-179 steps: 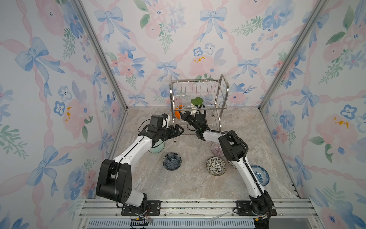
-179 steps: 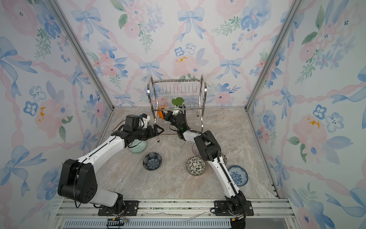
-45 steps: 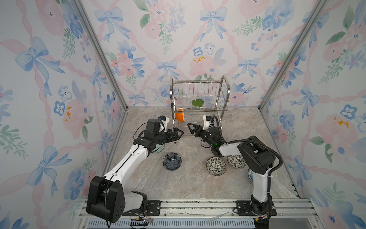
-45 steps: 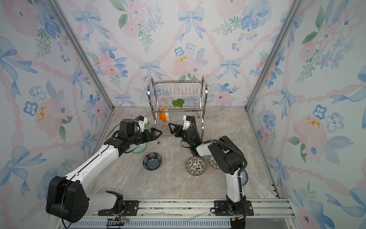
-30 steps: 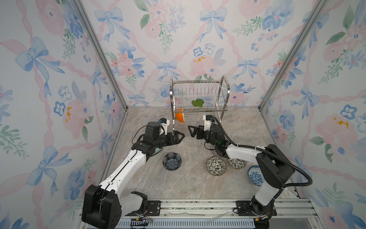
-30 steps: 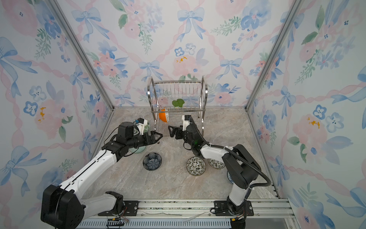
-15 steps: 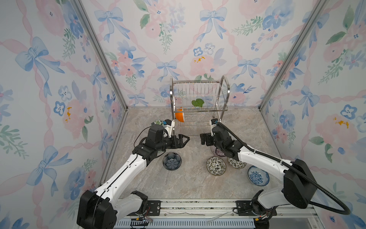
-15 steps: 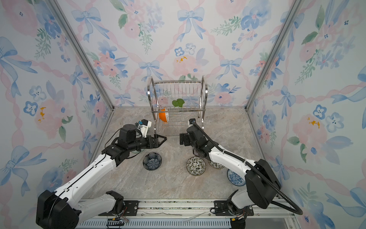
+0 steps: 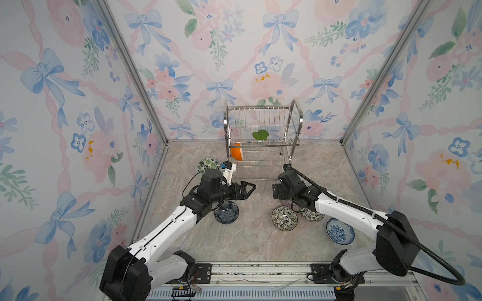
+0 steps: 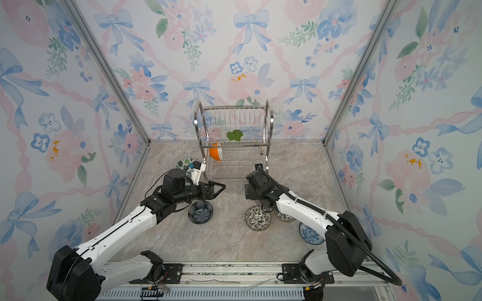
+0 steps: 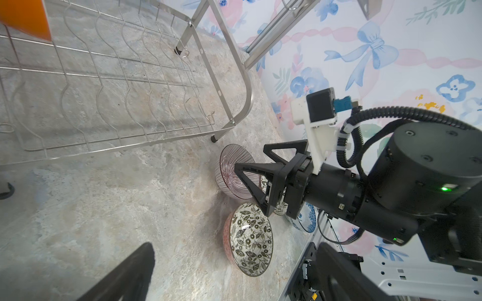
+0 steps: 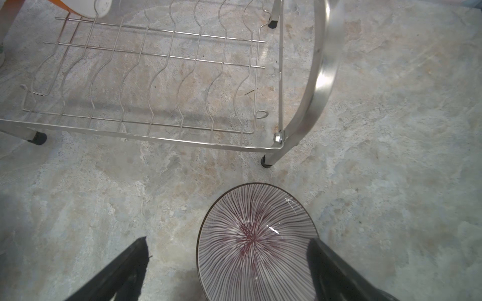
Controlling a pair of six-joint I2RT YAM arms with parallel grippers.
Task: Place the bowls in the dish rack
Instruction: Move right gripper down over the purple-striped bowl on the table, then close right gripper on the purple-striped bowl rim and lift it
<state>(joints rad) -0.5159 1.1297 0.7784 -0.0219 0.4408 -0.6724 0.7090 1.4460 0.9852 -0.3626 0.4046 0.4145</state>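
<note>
The steel dish rack (image 9: pixel 262 140) stands at the back wall; a green-leaf bowl (image 9: pixel 260 135) rests on its upper tier and an orange-sided bowl (image 9: pixel 236 154) on the lower one. My right gripper (image 12: pixel 227 260) hangs open above the purple-lined bowl (image 12: pixel 255 242), which lies on the floor partly between the jaws, one finger (image 12: pixel 336 271) over its rim. My left gripper (image 9: pixel 251 186) is open and empty, level above the floor in front of the rack. The dark blue flower bowl (image 9: pixel 226 213) sits below that arm. A black-white leaf bowl (image 11: pixel 250 238) lies ahead of it.
Two black-white leaf bowls (image 9: pixel 284 218) (image 9: pixel 311 215) and a blue-white floral bowl (image 9: pixel 340 230) lie on the floor under the right arm. A green leaf-patterned bowl (image 9: pixel 208 164) sits left of the rack. The rack's front leg (image 12: pixel 266 161) stands close to the purple-lined bowl.
Both arms have drawn back from the rack toward the front. The right gripper has tipped down over the purple-lined bowl. The left gripper has shifted toward the middle. The left stayed open; the right has opened.
</note>
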